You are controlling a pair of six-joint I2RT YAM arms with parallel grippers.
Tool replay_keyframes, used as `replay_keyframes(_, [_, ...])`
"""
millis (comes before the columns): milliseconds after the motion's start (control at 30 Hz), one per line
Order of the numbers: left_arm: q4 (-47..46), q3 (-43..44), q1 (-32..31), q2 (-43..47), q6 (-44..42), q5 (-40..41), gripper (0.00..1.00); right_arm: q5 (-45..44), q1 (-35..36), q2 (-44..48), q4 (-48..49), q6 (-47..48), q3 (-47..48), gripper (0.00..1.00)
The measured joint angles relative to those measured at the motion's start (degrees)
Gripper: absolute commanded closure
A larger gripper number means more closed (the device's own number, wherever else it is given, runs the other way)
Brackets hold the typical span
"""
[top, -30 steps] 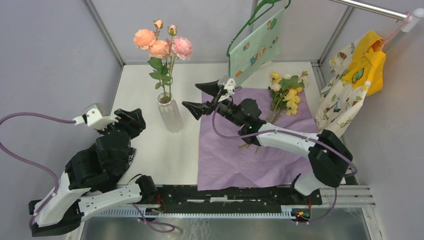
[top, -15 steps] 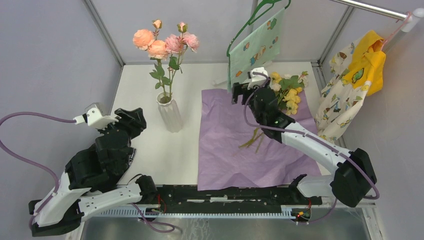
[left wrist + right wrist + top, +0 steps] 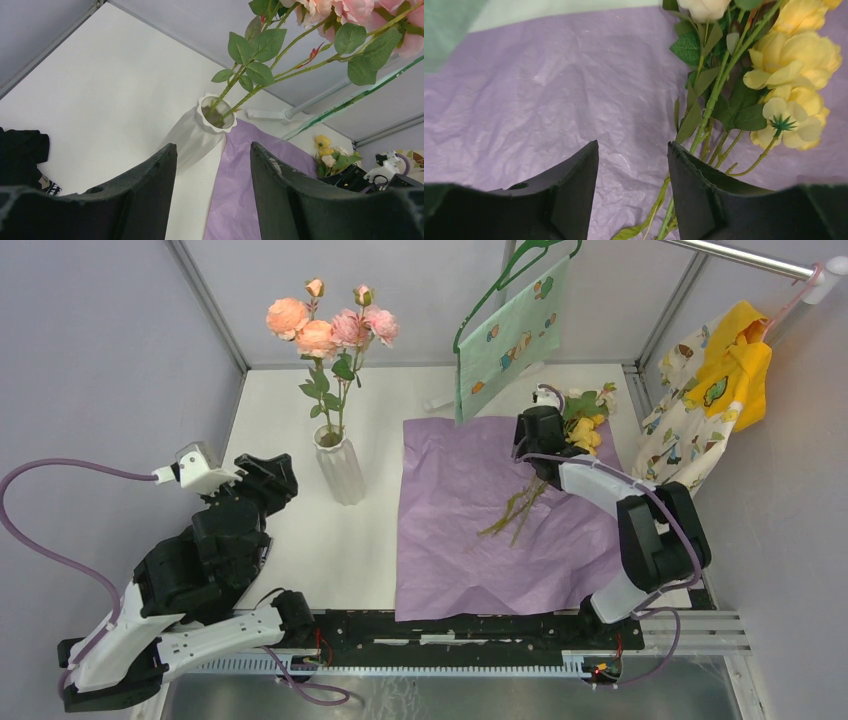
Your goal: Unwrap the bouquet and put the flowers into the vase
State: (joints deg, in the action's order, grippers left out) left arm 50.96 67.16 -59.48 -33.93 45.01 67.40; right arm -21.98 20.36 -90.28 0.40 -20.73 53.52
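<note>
The bouquet's paper (image 3: 470, 530) lies spread flat, purple side up. On its far right corner rests a spray of yellow and cream flowers (image 3: 583, 426), stems (image 3: 515, 508) trailing toward the middle. My right gripper (image 3: 540, 445) hovers low over those stems, open; in the right wrist view the green stems (image 3: 711, 112) run on the paper past its right finger (image 3: 691, 185), and nothing is pinched. The white ribbed vase (image 3: 338, 468) stands left of the paper with pink and peach roses (image 3: 330, 325) in it. My left gripper (image 3: 268, 480) waits left of the vase (image 3: 197, 135), open and empty.
A mint-green patterned cloth (image 3: 510, 335) hangs on a hanger above the paper's far edge. Yellow and patterned garments (image 3: 715, 390) hang from a rail at the right. Enclosure walls close in the back and sides.
My right arm swung from beside the vase to the far right, over the yellow flowers, and its jaws narrowed. The roses in the vase shifted a little. The left arm stayed put.
</note>
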Motion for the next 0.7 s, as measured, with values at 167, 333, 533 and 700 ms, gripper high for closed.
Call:
replay_keyframes(167, [-0.4, 0.0, 0.0, -0.2, -0.5, -0.1, 0.38, 1.9, -3.1, -6.2, -1.4, -1.2, 2.3, 0.58])
replay_keyframes(333, [-0.5, 0.0, 0.0, -0.2, -0.6, -0.1, 0.38, 2.3, -5.3, -9.1, -2.7, -1.6, 4.3, 0.52])
replay_keyframes(533, [-1.6, 0.0, 0.0, -0.2, -1.5, -0.2, 0.38, 2.0, -6.2, -9.3, -3.5, -1.6, 6.4, 0.48])
replay_keyframes(700, [-2.4, -0.2, 0.0, -0.3, -1.9, -0.3, 0.38, 2.0, -7.4, -11.1, -4.1, -1.6, 8.5, 0.49])
